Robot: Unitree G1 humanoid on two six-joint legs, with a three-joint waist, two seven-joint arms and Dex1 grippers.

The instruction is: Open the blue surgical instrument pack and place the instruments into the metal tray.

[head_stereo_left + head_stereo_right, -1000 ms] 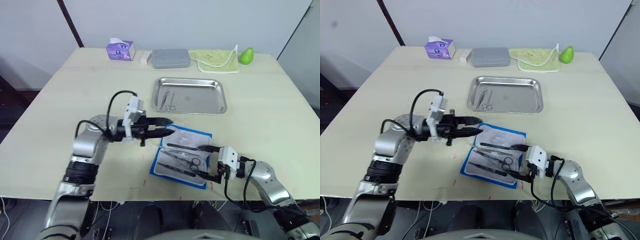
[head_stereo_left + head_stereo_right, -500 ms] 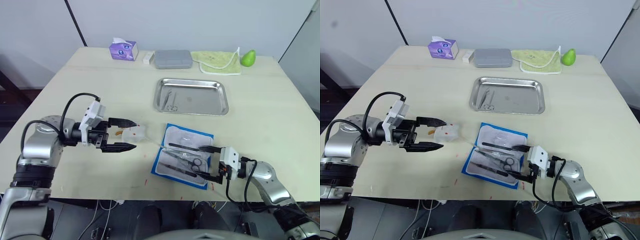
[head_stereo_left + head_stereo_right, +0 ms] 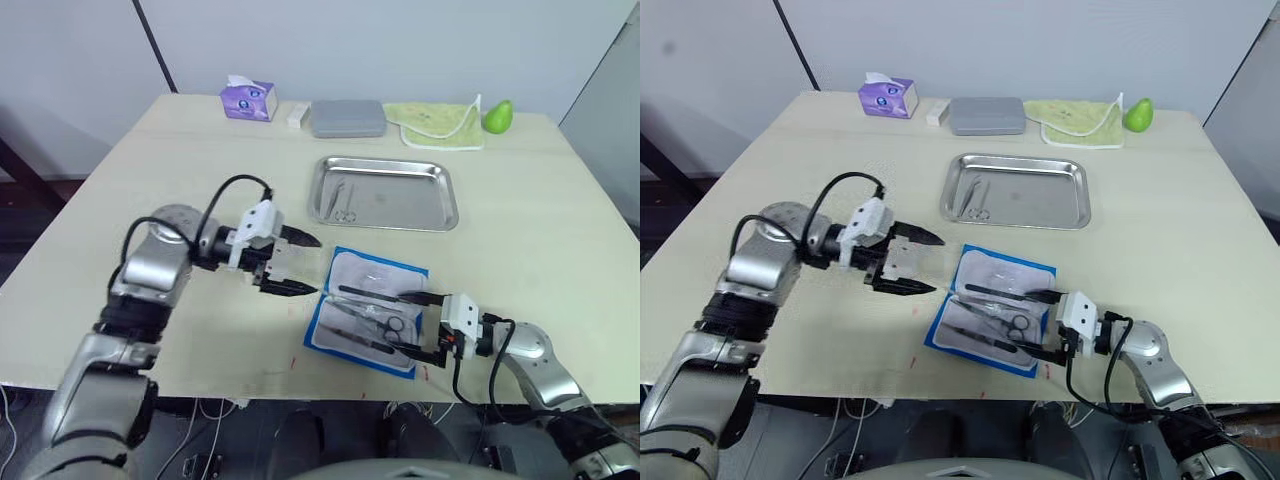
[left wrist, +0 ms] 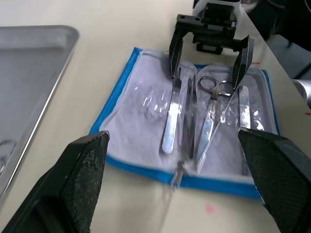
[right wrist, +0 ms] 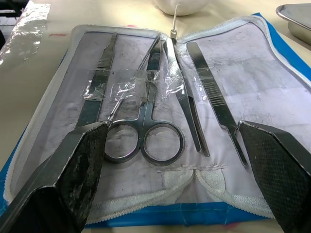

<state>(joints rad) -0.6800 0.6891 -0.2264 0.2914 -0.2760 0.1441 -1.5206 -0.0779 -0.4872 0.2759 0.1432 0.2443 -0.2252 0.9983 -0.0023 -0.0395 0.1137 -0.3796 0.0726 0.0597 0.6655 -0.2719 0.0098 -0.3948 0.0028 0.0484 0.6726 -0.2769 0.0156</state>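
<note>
Left eye view. The blue surgical instrument pack (image 3: 368,311) lies unfolded on the desk (image 3: 540,230), pale lining up, at 6 o'clock from the metal tray (image 3: 382,192). The tray already holds a couple of small silver pieces at its 9 o'clock end. The left tool (image 3: 297,264) hovers just beside the pack's 9 o'clock edge, fingers spread wide, nothing held. The right tool (image 3: 413,322) sits at the pack's 4 o'clock corner, fingers wide apart over the instruments (image 3: 372,318), gripping nothing.

Right eye view. Same layout. Along the desk's far edge: a purple tissue box (image 3: 885,99), a grey case (image 3: 986,115), a yellow-green cloth (image 3: 1082,120) and a green pear (image 3: 1135,114). The desk top is pale, smooth and matte, with a few small red marks near the front edge. Plain light wall behind.

Left wrist view. Both black fingers frame the open pack; jaws fully apart and empty. The right tool shows beyond the pack, straddling the scissors (image 4: 212,109).

Right wrist view. Scissors, tweezers (image 5: 215,100) and forceps lie side by side under clear film strips (image 5: 130,86) taped across their shanks.

Handling, as judgement: the instruments look thin, stiff, light and slick, lying nearly flat on soft lining, so a pinch across the shank or through a ring handle seems best. The film may hold them back and lift the light, floppy pack too; the other tool could pin its blue edge.
</note>
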